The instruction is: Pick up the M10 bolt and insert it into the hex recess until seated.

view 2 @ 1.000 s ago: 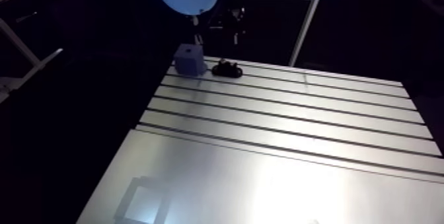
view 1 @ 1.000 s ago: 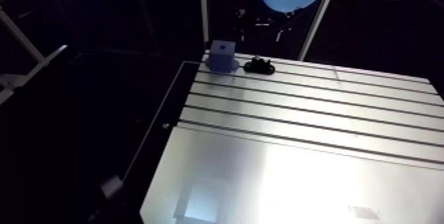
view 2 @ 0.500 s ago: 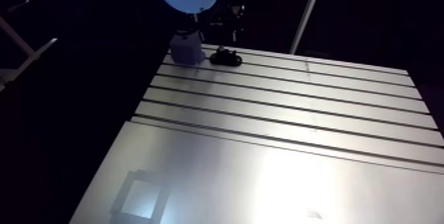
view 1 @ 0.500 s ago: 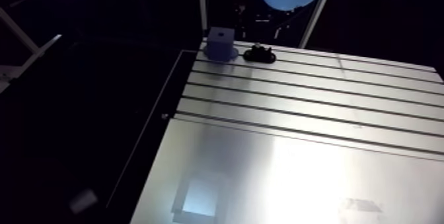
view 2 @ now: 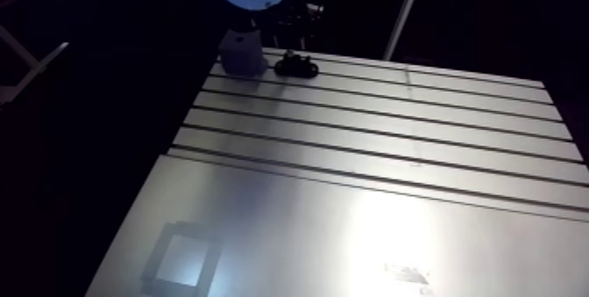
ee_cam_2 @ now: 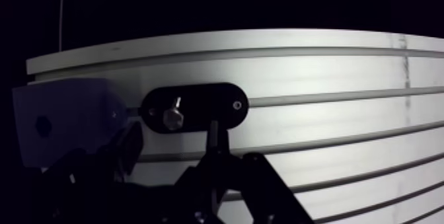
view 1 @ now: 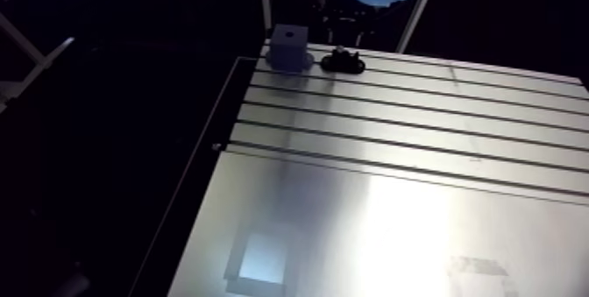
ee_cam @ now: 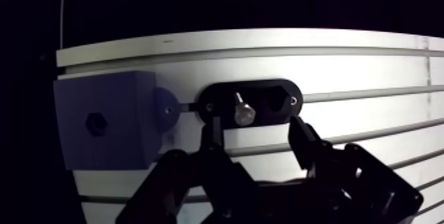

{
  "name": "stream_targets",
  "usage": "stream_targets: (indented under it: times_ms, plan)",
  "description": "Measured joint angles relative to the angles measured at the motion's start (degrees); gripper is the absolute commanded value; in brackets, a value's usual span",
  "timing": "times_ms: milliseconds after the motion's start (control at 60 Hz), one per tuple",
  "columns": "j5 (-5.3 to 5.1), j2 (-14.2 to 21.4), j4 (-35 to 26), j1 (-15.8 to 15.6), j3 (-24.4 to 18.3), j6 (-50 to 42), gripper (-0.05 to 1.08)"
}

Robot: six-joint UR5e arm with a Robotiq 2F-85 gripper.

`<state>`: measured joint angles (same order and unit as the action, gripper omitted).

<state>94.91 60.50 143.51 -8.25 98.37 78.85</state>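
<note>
From where the arm view looks down, the slotted aluminium table (view 1: 394, 195) fills most of the frame, bright with glare toward the lower right. Up in the upper left of the tabletop, at its far corner, stands the blue block (view 1: 289, 46). Just to the right of it sits a small black holder (view 1: 343, 60). The two are close but I can't tell from here whether they touch.

The wrist view is clearer. The gripper (ee_cam: 255, 129) has its fingers (ee_cam: 300, 137) spread wide with nothing between them, the tips level with the holder's near edge. Whether they touch it I can't make out. The M10 bolt (ee_cam: 243, 112) lies in the oval holder just ahead of the gap between the fingers. Its silvery hex head is nearest the gripper and its shank points away. It occupies the pocket on the block's side, with a second, dark pocket next to it. Beside the holder, the block shows its hex recess (ee_cam: 96, 123), a dark six-sided hole in the face turned toward the camera, well off to one side of the gripper.
</note>
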Motion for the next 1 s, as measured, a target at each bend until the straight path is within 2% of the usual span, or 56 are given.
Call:
stream_targets:
  times_ms: [233,1000]
  plan:
    - [0.14,-0.48,0.06,-0.13,-0.39,-2.12,0.48]
    - [0.64,-2.98,-1.07,-0.73,-2.13,-5.83,0.52]
